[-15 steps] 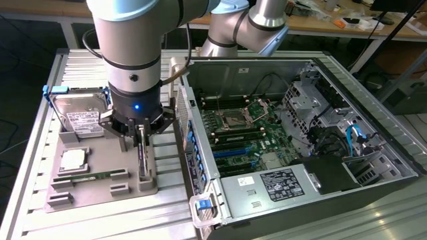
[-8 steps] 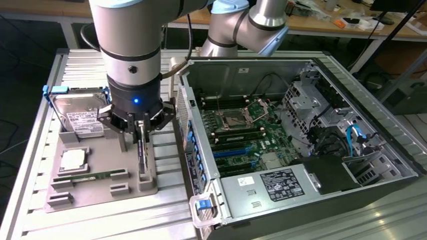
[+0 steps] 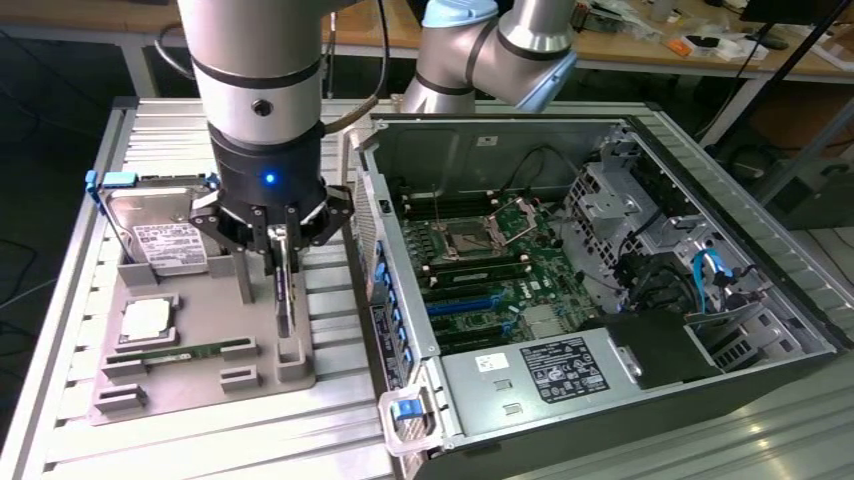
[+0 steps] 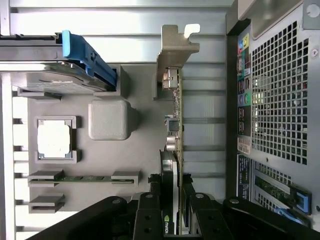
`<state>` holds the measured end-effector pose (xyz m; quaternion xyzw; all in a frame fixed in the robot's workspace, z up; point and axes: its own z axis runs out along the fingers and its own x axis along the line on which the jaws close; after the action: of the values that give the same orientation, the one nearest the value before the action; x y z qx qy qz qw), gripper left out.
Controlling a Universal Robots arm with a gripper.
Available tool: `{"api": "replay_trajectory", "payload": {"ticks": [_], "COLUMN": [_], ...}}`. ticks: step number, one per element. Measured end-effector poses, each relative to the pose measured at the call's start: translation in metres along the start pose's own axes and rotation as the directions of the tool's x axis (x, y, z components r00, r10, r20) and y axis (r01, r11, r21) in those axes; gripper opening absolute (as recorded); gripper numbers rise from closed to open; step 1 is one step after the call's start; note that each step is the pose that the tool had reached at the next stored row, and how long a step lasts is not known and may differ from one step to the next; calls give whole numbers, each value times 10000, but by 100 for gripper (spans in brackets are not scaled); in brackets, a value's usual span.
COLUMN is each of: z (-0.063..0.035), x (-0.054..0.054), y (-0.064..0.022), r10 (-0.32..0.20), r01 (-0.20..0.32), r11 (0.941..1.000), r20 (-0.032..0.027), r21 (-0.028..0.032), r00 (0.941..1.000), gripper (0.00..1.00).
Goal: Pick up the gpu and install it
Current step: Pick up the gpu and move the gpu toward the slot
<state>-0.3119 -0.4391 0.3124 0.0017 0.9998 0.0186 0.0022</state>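
Gripper points straight down from the arm, its fingers pressed against both flat faces of the gpu, pinching it. The card stands on edge, silver bracket at one end, with its lower edge at the slotted blocks of the gray fixture tray; whether it still sits in them cannot be told.

A slatted aluminium table carries everything. On the exterior view's right the open computer case lies on its side, motherboard exposed; in the wrist view its perforated rear panel is just beside the card. The tray lies on the exterior view's left, next to the case. It holds a hard drive with a blue handle, a processor in a square pocket, and a narrow green memory stick between two blocks.
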Motion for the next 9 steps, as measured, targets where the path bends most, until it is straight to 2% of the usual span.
{"api": "replay_trajectory", "payload": {"ticks": [3, 4, 7, 9], "z": [-112, -146, -325, -403], "x": [0, 1, -1, -2], "y": [5, 7, 16, 19], "r10": [0, 2, -2, -3], "r01": [0, -2, 2, 2], "r11": [10000, 10000, 9996, 9994], "r20": [11, 11, 21, 26], "r21": [37, 78, 274, 359], "r00": [10000, 10000, 10000, 10000], "gripper": [27, 27, 27, 27]}}
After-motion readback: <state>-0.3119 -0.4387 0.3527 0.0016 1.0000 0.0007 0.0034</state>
